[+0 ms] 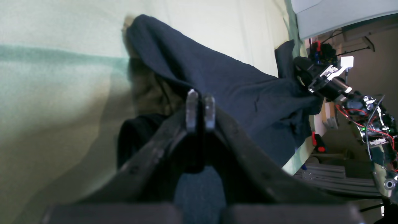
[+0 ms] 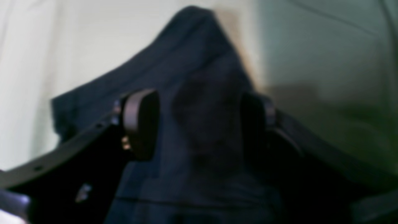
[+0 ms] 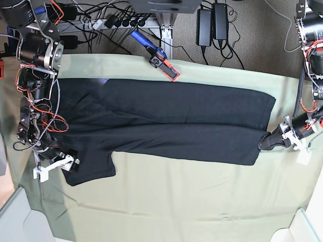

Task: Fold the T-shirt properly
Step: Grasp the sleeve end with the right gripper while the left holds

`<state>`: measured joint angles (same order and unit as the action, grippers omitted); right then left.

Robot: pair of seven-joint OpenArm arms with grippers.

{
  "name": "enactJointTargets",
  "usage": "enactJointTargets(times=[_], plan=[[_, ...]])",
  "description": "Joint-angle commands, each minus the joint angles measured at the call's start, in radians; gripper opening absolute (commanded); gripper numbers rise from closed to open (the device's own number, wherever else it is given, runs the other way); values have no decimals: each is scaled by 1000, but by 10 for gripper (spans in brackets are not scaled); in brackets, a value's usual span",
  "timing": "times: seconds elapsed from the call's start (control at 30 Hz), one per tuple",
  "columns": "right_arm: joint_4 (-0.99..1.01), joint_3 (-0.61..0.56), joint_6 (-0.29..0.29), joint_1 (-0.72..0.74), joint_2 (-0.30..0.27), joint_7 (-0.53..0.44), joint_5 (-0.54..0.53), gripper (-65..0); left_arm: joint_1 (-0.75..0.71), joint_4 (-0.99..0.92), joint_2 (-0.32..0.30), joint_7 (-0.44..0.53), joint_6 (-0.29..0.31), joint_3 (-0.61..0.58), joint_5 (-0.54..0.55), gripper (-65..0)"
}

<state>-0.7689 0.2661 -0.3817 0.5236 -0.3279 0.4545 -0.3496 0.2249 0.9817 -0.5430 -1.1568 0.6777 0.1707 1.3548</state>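
Note:
The black T-shirt [image 3: 176, 118] lies as a long folded band across the table, one sleeve [image 3: 91, 169] sticking out toward the front left. My left gripper [image 3: 266, 141] is at the shirt's right end, fingers [image 1: 192, 109] pressed together, shut on the hem. From it the fabric [image 1: 217, 77] rises in a ridge. At the sleeve end, my right gripper [image 3: 69, 164] stands open. Its two pads [image 2: 141, 124] sit wide apart with a hump of dark cloth [image 2: 202, 124] between them, and no pinch shows.
A pale green cloth [image 3: 202, 201] covers the table. A blue and orange tool [image 3: 161, 59] lies at the back edge, with cables and power bricks [image 3: 212, 22] behind it. Pale bins stand at the front left [image 3: 20, 217] and front right [image 3: 298, 229] corners.

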Motion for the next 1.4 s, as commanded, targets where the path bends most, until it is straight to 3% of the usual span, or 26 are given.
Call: enactJointTargets(times=[0.0, 0.23, 0.93, 1.37], plan=[[-21, 2, -68, 28, -29, -21, -6, -234, 21, 16, -22, 8, 20, 5, 25, -650], [-21, 2, -68, 27, -74, -24, -9, -234, 21, 16, -22, 8, 20, 5, 26, -650], [-20, 2, -68, 7, -67, -25, -41, -234, 21, 16, -22, 8, 20, 5, 39, -650], [-20, 2, -69, 8, 10, -24, -51, -234, 21, 16, -22, 8, 20, 5, 39, -650]])
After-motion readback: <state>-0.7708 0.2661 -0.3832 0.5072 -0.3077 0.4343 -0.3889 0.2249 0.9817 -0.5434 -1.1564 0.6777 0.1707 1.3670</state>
